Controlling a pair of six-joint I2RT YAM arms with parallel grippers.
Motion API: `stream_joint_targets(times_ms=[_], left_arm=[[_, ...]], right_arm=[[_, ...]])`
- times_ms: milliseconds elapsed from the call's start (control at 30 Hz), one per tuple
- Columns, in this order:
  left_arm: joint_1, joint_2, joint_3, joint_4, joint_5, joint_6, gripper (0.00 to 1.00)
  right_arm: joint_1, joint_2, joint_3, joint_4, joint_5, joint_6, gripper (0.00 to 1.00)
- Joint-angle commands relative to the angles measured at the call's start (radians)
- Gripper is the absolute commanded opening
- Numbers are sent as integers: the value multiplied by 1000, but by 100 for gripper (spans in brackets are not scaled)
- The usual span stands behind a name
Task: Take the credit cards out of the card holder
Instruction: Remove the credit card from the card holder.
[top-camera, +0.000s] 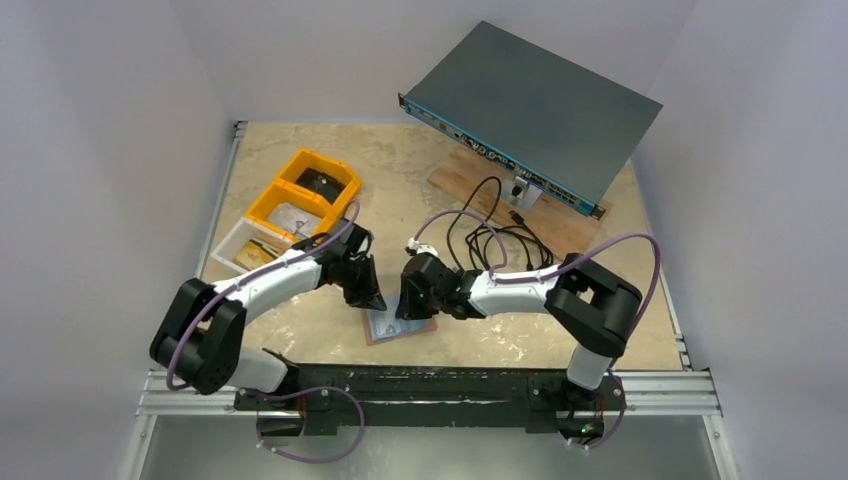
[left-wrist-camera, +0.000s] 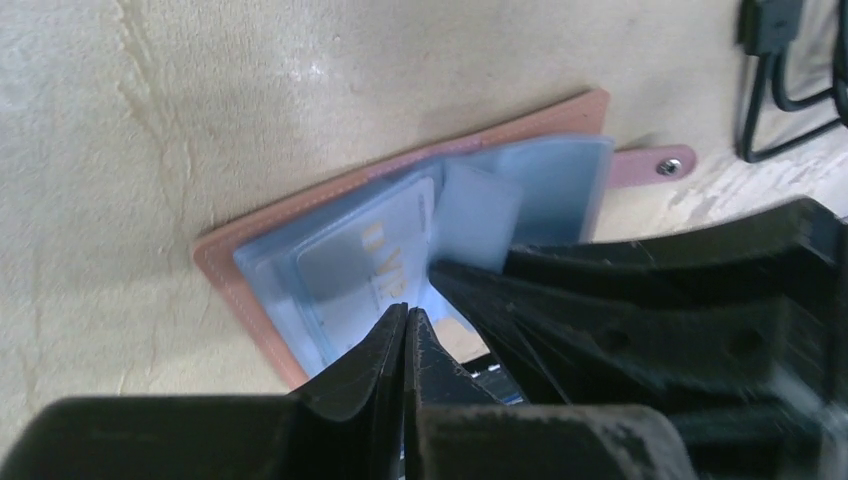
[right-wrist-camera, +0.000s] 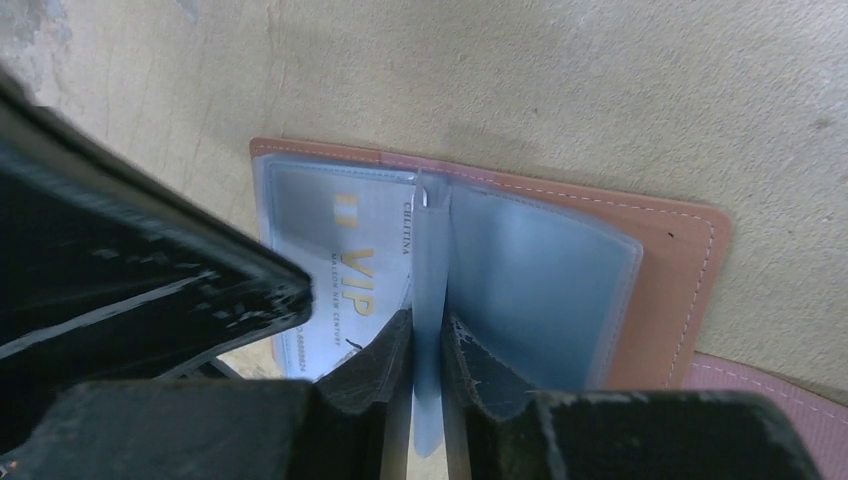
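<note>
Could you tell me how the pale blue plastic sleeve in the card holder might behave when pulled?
The pale blue plastic sleeve looks thin, so probably floppy. It joins the spine of the tan leather card holder, so pulling may lift that light holder. Its glossy surface could slip from the right claw.

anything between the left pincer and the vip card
Only the translucent sleeve covering the VIP card; the left pincer is shut at its edge. The right pincer is opening around an upright neighbouring sleeve leaf.
</note>
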Motion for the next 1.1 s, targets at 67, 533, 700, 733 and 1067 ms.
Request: stream_joint_targets(times_ms=[67, 533, 700, 733, 1067], left_arm=[[-23, 95, 3, 88, -30, -48, 0], [-39, 120, 18, 68, -62, -21, 0], [-60, 95, 53, 60, -44, -14, 0], [-66, 90, 63, 59, -40, -13, 0], [-113, 172, 87, 230, 88, -63, 7]], right_arm=[[-8, -55, -32, 21, -4, -3, 21], [-13, -133, -21, -16, 30, -16, 29], [-13, -165, -10, -61, 52, -20, 31], [-13, -176, -7, -74, 63, -21, 31], [-13, -338, -37, -188, 187, -10, 33]])
